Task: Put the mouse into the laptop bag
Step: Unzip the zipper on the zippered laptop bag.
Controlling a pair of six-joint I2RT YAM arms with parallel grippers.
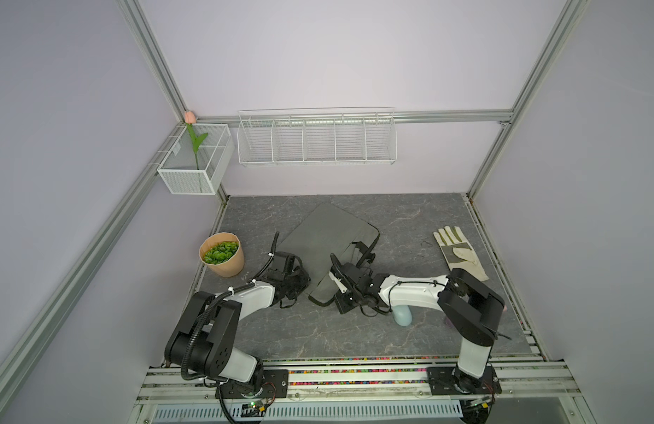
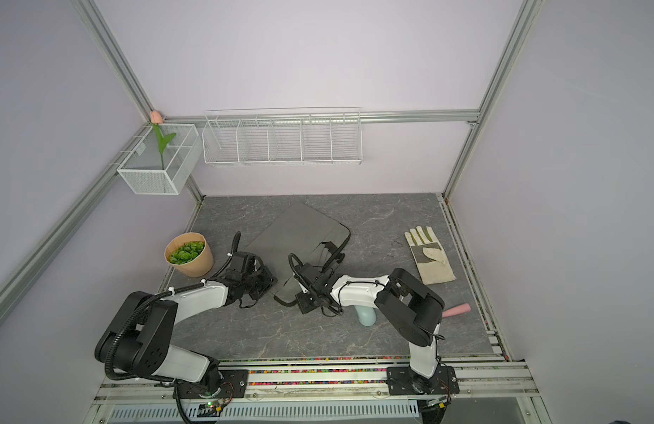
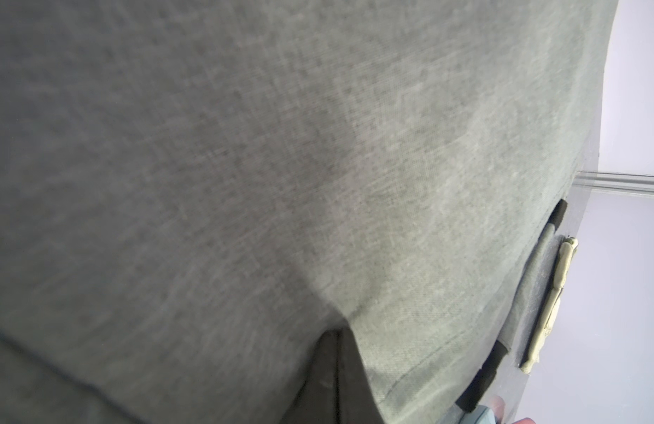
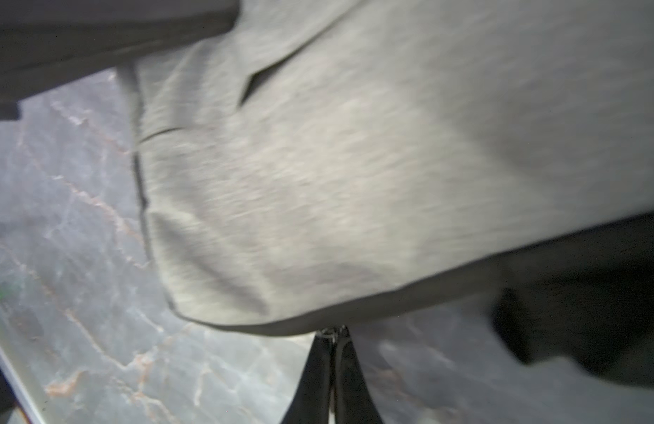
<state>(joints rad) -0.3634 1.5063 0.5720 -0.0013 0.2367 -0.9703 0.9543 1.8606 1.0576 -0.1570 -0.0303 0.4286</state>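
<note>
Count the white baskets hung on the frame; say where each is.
2. The mesh basket holding the tulip hangs by the back left corner; the long divided wire basket hangs on the back rail. None seems hidden.

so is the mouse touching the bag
Apart. In both top views the mouse lies on the table under the right arm, clear of the bag's near end.
</note>
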